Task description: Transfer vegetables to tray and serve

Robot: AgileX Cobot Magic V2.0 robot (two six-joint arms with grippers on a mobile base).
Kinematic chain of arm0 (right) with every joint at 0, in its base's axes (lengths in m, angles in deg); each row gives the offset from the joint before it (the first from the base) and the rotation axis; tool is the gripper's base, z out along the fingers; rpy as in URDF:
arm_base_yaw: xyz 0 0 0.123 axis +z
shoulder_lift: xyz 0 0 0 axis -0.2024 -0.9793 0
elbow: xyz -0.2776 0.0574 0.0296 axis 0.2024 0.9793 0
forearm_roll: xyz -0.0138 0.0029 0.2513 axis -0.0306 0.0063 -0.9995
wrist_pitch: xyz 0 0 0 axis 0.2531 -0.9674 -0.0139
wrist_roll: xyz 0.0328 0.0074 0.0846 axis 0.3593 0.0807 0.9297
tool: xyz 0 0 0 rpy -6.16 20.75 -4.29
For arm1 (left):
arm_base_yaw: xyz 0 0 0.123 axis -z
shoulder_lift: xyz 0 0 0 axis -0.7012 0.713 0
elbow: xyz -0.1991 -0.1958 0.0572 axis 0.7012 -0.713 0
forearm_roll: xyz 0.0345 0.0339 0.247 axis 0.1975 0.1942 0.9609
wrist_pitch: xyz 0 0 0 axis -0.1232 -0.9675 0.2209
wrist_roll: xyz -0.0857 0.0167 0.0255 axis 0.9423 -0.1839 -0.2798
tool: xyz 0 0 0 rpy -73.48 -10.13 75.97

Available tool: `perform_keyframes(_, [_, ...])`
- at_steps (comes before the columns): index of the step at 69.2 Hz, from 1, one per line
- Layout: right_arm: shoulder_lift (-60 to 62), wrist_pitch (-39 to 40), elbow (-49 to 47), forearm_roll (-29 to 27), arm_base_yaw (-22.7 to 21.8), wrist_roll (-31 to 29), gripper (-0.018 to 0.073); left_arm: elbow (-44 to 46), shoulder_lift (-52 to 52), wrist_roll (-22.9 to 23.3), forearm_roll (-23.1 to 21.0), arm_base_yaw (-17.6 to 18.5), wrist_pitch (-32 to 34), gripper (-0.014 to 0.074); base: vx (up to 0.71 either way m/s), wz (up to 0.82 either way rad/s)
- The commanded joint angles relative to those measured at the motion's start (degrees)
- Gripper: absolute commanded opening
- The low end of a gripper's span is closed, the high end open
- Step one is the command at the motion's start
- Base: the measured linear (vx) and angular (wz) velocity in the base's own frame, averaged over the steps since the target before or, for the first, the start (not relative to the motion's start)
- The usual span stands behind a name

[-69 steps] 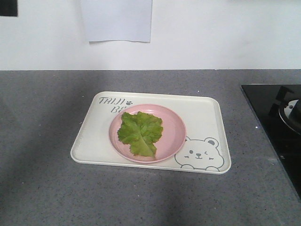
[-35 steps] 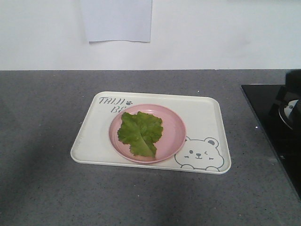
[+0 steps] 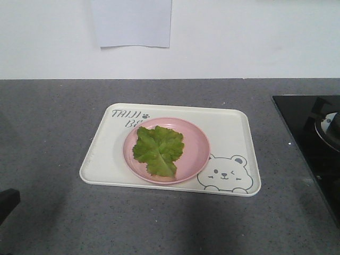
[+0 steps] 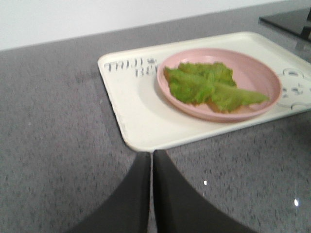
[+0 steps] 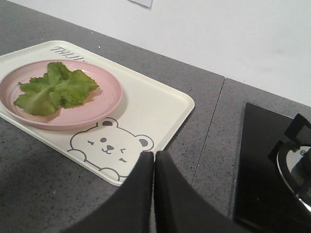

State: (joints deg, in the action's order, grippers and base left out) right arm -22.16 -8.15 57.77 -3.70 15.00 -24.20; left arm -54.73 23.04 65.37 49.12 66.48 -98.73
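Observation:
The vegetables, one crinkled green lettuce leaf (image 3: 158, 150), lie flat on a round pink plate (image 3: 199, 143). The plate stands in the middle of the cream tray (image 3: 228, 133) with the bear drawing. My left gripper (image 4: 151, 154) is shut and empty, its tips just short of the tray's near left corner (image 4: 138, 141); the leaf (image 4: 209, 87) lies beyond it. My right gripper (image 5: 154, 154) is shut and empty too, hovering off to the right of the tray and the leaf (image 5: 53, 90). A dark part of the left arm (image 3: 6, 203) shows at the lower left.
The tray rests on a grey speckled counter (image 3: 53, 122) against a white wall. A black glass hob (image 3: 308, 138) with a burner (image 3: 330, 127) lies at the right edge. A paper sheet (image 3: 133, 24) hangs on the wall.
A dark arm part seen at the right edge half a second ago is gone. A dark part of the left arm has come in at the lower left. Tray, plate and leaf have not moved.

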Motion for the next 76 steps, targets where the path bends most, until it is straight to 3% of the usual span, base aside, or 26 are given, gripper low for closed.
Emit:
perform_keyframes(1, [-0.3, 3.6, -1.5, -0.9, 0.0, -0.5, -0.0006, 1.6, 0.2, 0.2, -0.7, 0.2, 7.7, -0.0007, 0.0, 0.0])
perform_keyframes(48, [-0.3, 3.6, -1.5, -0.9, 0.0, -0.5, -0.0006, 1.6, 0.2, 0.2, -0.6, 0.2, 8.6, -0.0006, 0.0, 0.0])
perform_keyframes(58, [-0.3, 3.6, -1.5, -0.9, 0.0, -0.5, -0.0006, 0.8, -0.1, -0.5, 3.8, 0.1, 10.0, -0.0006, 0.0, 0.0])
perform_keyframes(66, [-0.3, 3.6, -1.5, -0.8, 0.0, -0.5, -0.0006, -2.7, -1.7, 0.4, 5.4, -2.8, 15.5, -0.0006, 0.0, 0.0])
perform_keyframes(76, [-0.3, 3.5, -1.5, -0.8, 0.0, -0.5, -0.0006, -9.9, -7.3, 3.6, 5.4, -9.7, 19.3, -0.0006, 0.0, 0.0])
